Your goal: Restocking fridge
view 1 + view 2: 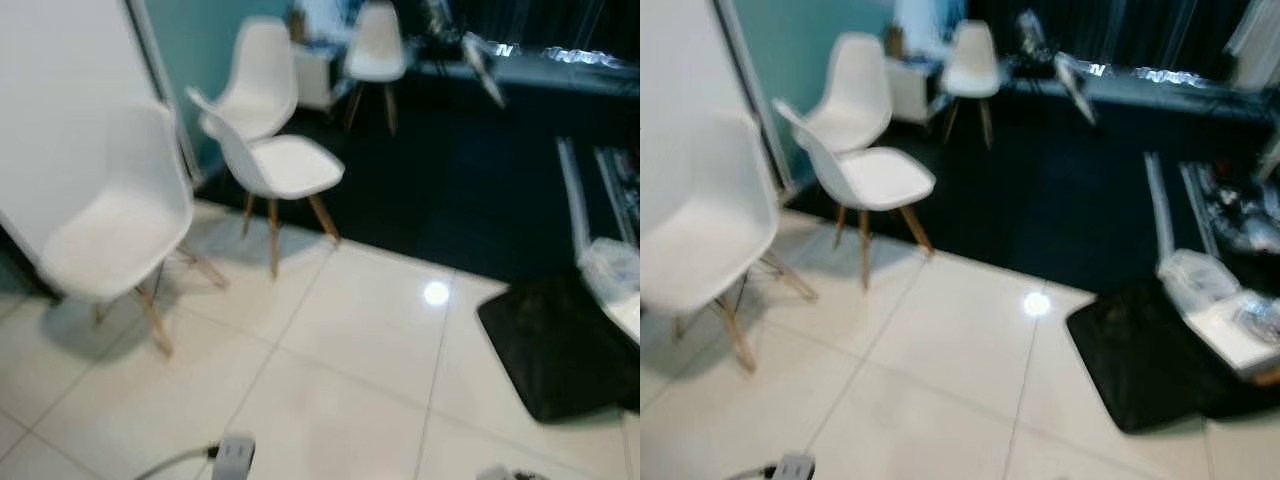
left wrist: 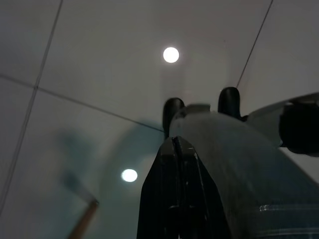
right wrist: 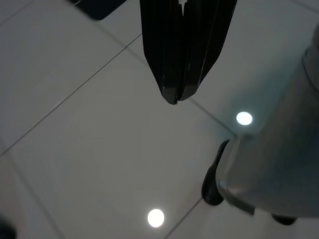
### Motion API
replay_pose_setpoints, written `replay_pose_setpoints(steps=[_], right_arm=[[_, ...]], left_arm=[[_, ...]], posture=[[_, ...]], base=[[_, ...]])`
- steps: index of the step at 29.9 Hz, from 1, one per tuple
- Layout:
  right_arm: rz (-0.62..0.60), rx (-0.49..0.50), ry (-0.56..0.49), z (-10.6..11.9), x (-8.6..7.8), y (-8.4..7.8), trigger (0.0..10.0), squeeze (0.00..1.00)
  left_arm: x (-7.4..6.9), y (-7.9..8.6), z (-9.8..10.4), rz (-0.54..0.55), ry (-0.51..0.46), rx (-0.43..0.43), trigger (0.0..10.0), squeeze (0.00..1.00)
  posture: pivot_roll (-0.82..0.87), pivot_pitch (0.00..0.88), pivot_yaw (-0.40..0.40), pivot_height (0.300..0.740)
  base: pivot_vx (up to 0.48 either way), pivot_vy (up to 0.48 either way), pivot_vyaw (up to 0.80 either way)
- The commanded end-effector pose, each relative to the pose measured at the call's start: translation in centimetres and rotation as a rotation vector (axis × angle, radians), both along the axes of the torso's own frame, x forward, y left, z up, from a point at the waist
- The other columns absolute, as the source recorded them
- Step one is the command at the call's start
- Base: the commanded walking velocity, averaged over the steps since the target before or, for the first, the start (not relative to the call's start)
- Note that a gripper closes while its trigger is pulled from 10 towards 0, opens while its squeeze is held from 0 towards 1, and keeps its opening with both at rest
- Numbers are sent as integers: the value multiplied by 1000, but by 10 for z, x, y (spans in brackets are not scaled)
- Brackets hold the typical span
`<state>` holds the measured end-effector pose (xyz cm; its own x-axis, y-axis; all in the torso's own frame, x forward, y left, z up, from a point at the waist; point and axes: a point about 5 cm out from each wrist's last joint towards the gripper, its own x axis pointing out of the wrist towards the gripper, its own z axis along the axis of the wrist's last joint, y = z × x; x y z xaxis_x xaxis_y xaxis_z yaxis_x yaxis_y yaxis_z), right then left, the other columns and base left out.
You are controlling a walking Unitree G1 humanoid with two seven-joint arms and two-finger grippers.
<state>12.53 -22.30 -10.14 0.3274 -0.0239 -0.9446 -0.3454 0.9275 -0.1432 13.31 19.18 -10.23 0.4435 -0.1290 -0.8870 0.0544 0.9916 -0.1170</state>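
Tiled floor (image 1: 340,400) of pale glossy squares fills the near ground, meeting a dark carpeted area (image 1: 450,190) further off; no fridge and no goods to stock can be made out, so the task's things lie somewhere outside what the head cameras take in. The step in hand is judged to be walking or turning in search of the fridge — done well, it calls for a steady heading that skirts the furniture and the loose items on the floor. Four white shell chairs on wooden legs stand to the robot's left and ahead, the nearest chair (image 1: 115,225) close beside a white panel (image 1: 60,110). A black mat (image 1: 560,345) lies to the right, touching a clutter of plastic-wrapped items (image 1: 1225,300). A small pale block with its cable (image 1: 232,455) is part of the robot's own arm. Both arms hang low, fingers aimed at the floor: the left end effector (image 2: 177,149) and the right end effector (image 3: 174,97) each have their black fingers pressed together, holding nothing.
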Motion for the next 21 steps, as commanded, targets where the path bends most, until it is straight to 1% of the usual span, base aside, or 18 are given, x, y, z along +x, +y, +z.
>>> replay_pose_setpoints(steps=[1,21], right_arm=[[-6,4,-4,0,1,1,10000,0],[-5,10,-4,0,1,1,10000,0]], left_arm=[[-7,-2,-3,1,27,-5,10000,0],[-7,-1,-3,3,34,13,10000,0]], posture=[[43,0,-46,740],[42,0,-44,740]], base=[[0,0,781],[0,0,787]])
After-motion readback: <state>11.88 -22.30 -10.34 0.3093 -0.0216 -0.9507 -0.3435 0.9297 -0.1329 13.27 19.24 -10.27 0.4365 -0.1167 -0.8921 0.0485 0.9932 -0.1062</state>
